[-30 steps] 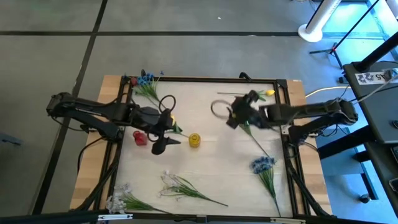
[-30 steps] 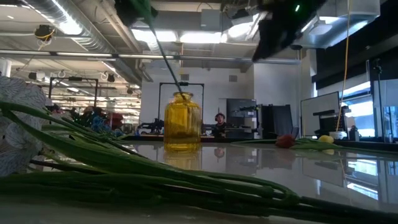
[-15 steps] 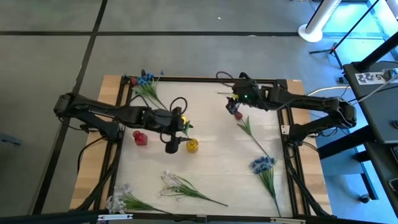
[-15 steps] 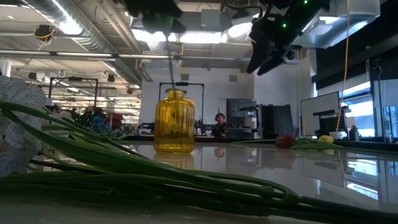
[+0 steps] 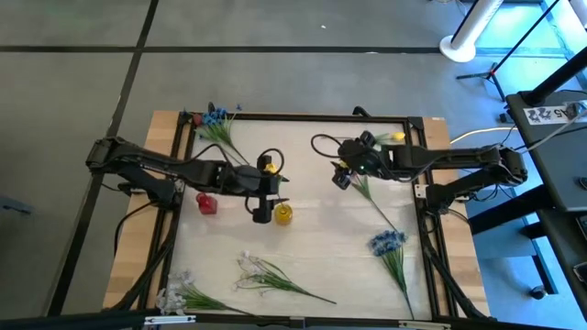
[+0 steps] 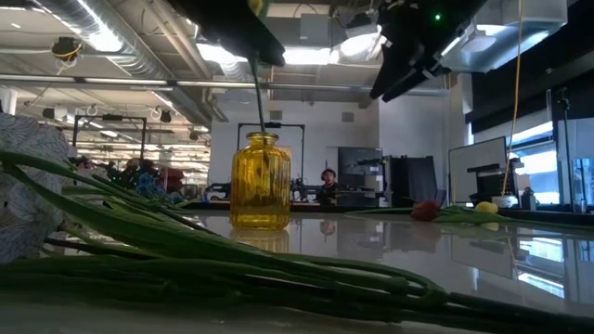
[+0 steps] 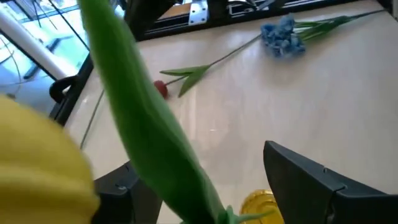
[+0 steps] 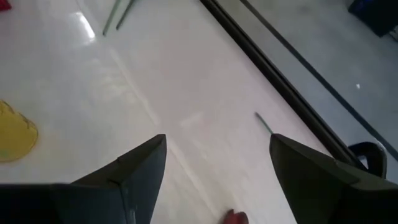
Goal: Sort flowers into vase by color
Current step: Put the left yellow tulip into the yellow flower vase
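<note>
Left arm open around a yellow tulip in the yellow vase; right arm hovering empty.

You're keeping the left gripper (image 5: 263, 195) part open around the tulip (image 5: 268, 167), its stem dipping into the vase (image 5: 283, 214) mid-table. Your right gripper (image 5: 341, 174) is hanging released above the red bud (image 7: 161, 89). Blue blooms (image 5: 388, 242) are lying near the right edge, white sprigs (image 5: 252, 270) near the front.
</note>
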